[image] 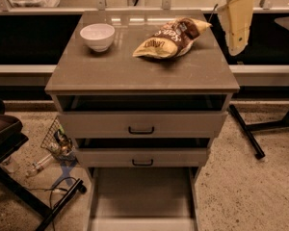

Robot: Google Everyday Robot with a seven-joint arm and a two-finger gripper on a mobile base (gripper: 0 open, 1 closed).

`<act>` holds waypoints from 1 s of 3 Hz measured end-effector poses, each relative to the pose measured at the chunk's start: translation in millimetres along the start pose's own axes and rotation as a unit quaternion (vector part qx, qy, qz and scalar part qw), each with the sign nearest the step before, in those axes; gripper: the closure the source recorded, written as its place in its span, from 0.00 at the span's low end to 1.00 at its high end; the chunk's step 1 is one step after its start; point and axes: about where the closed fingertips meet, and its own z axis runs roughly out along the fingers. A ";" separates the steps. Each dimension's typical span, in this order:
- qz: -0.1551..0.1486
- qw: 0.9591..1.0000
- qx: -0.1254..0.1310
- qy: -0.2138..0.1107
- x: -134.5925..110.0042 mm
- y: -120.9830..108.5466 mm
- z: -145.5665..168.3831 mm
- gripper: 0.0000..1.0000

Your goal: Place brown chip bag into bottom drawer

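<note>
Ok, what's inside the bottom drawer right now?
Only bare floor shows in the bottom drawer; its rear is hidden under the middle drawer. The brown chip bag lies on the cabinet top, with the hand hanging near its right rear corner.

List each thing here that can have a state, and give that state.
brown chip bag: lying on the cabinet top, not held.
bottom drawer: pulled far out, bag not in it.
middle drawer: ajar.
top drawer: ajar.
white bowl: upright on the cabinet top.
gripper: raised to the right of the bag, apart from it.
</note>
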 end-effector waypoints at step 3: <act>-0.062 0.998 0.007 -0.008 -4.6 -63.3 90.2 0.00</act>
